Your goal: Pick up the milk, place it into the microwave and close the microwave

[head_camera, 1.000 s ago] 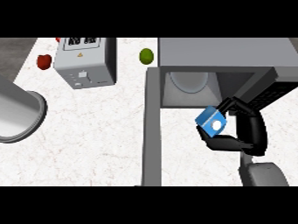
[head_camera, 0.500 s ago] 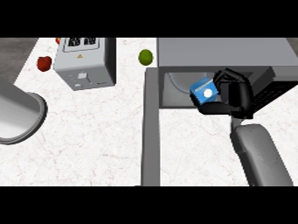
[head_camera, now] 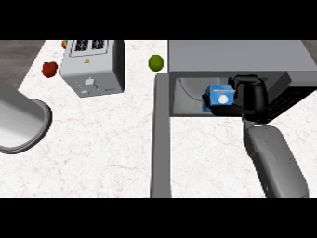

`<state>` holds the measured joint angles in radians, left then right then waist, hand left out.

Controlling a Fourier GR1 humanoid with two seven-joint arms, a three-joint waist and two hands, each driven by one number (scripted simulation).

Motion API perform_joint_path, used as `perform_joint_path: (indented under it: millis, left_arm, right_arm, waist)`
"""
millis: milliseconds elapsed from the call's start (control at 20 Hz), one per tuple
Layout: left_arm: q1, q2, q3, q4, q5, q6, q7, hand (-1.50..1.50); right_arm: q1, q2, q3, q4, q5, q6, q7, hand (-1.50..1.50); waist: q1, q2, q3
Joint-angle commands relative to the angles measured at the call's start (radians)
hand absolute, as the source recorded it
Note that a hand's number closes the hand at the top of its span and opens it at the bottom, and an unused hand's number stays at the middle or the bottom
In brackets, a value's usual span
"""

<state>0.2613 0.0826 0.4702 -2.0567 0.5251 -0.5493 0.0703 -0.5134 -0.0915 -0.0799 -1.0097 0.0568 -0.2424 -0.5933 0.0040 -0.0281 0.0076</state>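
Note:
The milk (head_camera: 220, 98) is a small blue carton with a white drop on its face. My right hand (head_camera: 250, 95) is shut on it, fingers curled round its right side. Hand and carton are inside the mouth of the grey microwave (head_camera: 236, 56), over its light interior plate (head_camera: 188, 90). The microwave door (head_camera: 161, 139) stands open, swung out toward me as a long grey slab. Of my left arm only the wide grey forearm (head_camera: 9, 118) shows at the left edge; the hand itself is out of view.
A grey toaster (head_camera: 92, 67) stands at the back left. A red fruit (head_camera: 49, 69) lies left of it, a green lime (head_camera: 156, 62) between toaster and microwave. The counter's right edge runs just past the microwave.
My right arm has stretched forward and carried the milk from in front of the microwave into its opening. The carton has moved up and left. The door stays open.

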Motion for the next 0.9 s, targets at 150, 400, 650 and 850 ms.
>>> perform_joint_path:
  millis: [150,400,650,850]
  left_arm:
    - [-0.013,0.002,-0.016,0.012,0.011,-0.019,-0.002,-1.50]
    - [-0.050,0.009,-0.037,0.015,0.001,-0.015,0.006,-1.50]
    - [-0.078,0.016,-0.044,0.033,-0.012,-0.012,0.005,-1.50]
    - [-0.084,0.025,-0.045,0.021,-0.027,-0.010,0.010,-1.50]
  right_arm:
    - [-0.190,-0.049,-0.029,0.208,0.044,-0.042,0.079,1.50]
    - [-0.176,-0.085,-0.020,0.198,0.091,-0.101,0.073,1.50]
    - [-0.158,-0.056,-0.051,0.179,0.070,-0.166,0.059,1.50]
    - [-0.109,-0.020,-0.107,0.144,0.064,-0.317,0.039,1.50]
  waist:
    - [0.089,0.054,-0.007]
    - [0.106,0.061,-0.008]
    - [0.127,0.069,-0.008]
    - [0.148,0.077,-0.008]
